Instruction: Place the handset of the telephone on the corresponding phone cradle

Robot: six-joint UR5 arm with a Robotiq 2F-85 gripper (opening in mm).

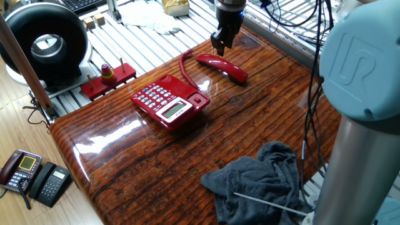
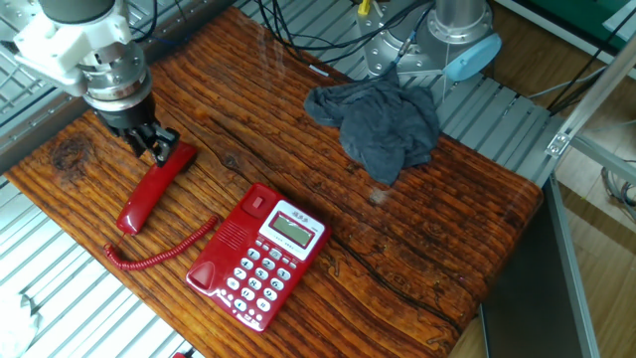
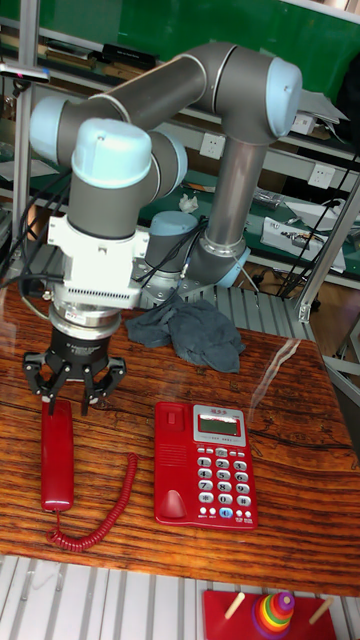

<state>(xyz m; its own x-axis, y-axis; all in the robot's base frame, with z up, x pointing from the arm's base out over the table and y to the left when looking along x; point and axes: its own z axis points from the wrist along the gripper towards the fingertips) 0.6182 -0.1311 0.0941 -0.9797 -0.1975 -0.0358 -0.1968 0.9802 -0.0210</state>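
Note:
The red handset (image 1: 222, 67) (image 2: 151, 189) (image 3: 57, 460) lies flat on the wooden table, off its base, and its coiled cord (image 2: 159, 254) runs to the red telephone (image 1: 170, 101) (image 2: 260, 257) (image 3: 205, 465). The phone cradle (image 3: 171, 465) (image 2: 227, 247), a red strip along the keypad's side, has nothing in it. My gripper (image 1: 219, 45) (image 2: 154, 149) (image 3: 66, 400) is open, pointing down at the handset's far end. Its fingers are spread above that end. They do not touch it.
A crumpled grey cloth (image 1: 262, 181) (image 2: 378, 124) (image 3: 190, 330) lies on the table near the arm's base. A red ring toy (image 1: 107, 78) and a black round device (image 1: 47, 44) stand beyond the table's edge. Two dark phones (image 1: 31, 175) lie on the floor.

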